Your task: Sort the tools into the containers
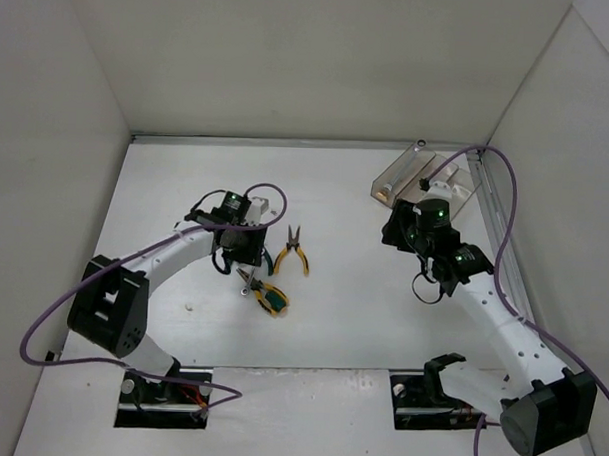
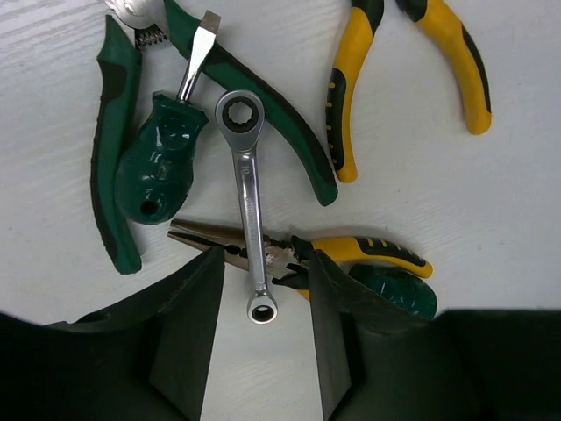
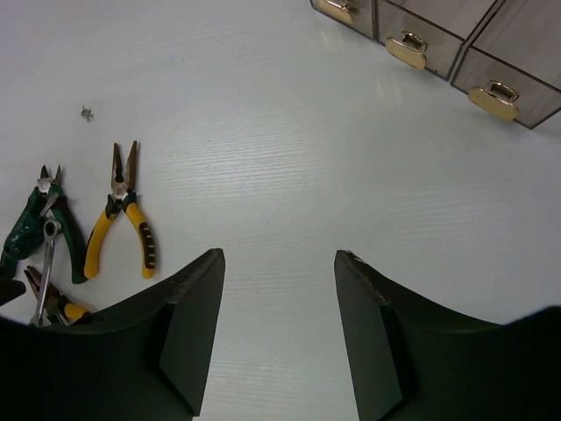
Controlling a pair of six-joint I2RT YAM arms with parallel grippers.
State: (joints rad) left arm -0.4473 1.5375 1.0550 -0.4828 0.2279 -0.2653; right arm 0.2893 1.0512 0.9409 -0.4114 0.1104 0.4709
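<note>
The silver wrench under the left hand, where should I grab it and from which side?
Grip the silver wrench by its shaft near the small ring end, coming straight down with the left hand, a finger on each long side. That end lies free of other tools; farther up it crosses the long-nose pliers and crowds the green pliers.

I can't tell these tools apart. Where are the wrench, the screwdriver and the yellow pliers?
wrench (image 2: 252,210), left wrist view, mid-shaft.
screwdriver (image 2: 159,171), left wrist view, green handle.
yellow pliers (image 2: 351,61), left wrist view, left handle.
</note>
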